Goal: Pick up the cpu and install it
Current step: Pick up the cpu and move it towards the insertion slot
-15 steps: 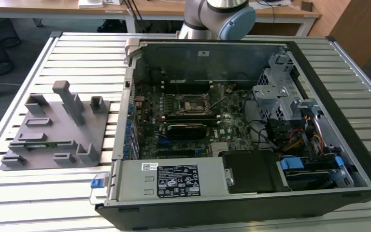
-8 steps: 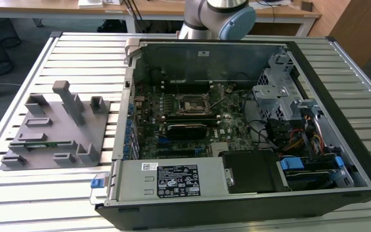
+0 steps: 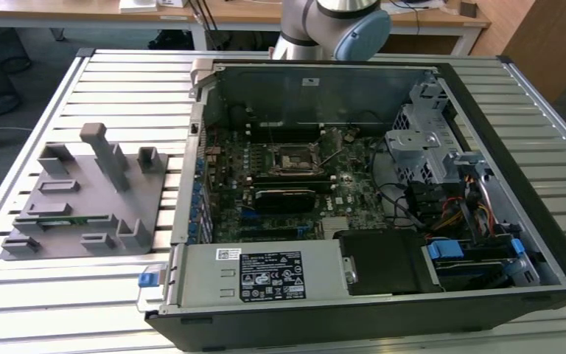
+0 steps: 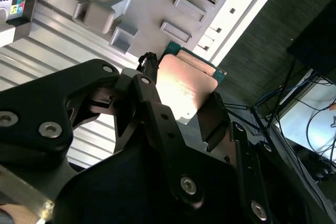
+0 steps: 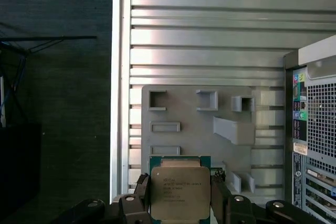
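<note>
The cpu (image 5: 180,192), a flat square chip with a pale metal top on a green board, sits between the black fingers (image 5: 219,199) of my gripper (image 5: 180,202), which is shut on two of its opposite edges. In the second wrist view the cpu (image 4: 185,83) shines between the same fingers (image 4: 148,72) of the gripper (image 4: 181,98). Behind it lies the grey plastic tray (image 5: 194,124), seen from well above. In the exterior view the tray (image 3: 86,199) lies at the left, and the motherboard socket frame (image 3: 293,158) sits inside the open computer case (image 3: 382,192).
The arm (image 3: 327,29) rises behind the case. A green memory stick (image 3: 67,219) lies in the tray. The slatted metal table (image 3: 106,88) ends close beside the tray, with dark floor (image 5: 58,103) beyond. Drive cage (image 3: 421,147) and cables (image 3: 460,221) crowd the case's right side.
</note>
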Robot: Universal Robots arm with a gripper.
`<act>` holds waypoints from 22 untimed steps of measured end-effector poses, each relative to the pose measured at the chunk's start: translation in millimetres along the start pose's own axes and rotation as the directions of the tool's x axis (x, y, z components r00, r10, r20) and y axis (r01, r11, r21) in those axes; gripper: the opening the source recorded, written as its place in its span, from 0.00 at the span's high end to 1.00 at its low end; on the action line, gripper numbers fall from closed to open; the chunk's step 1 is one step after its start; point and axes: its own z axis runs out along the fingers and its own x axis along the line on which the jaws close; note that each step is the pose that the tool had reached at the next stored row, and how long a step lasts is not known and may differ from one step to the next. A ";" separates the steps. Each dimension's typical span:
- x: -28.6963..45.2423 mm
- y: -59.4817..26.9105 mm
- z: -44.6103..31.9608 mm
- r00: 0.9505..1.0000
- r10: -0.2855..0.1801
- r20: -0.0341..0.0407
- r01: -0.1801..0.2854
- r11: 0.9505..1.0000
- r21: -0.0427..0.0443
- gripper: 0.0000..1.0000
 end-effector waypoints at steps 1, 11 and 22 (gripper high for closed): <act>-1.9 0.0 0.1 1.000 0.000 0.000 0.000 1.000 0.000 0.45; -16.1 0.1 0.9 1.000 0.000 0.000 0.000 1.000 0.000 0.45; -24.8 0.1 1.8 1.000 0.000 0.000 0.000 1.000 0.000 0.45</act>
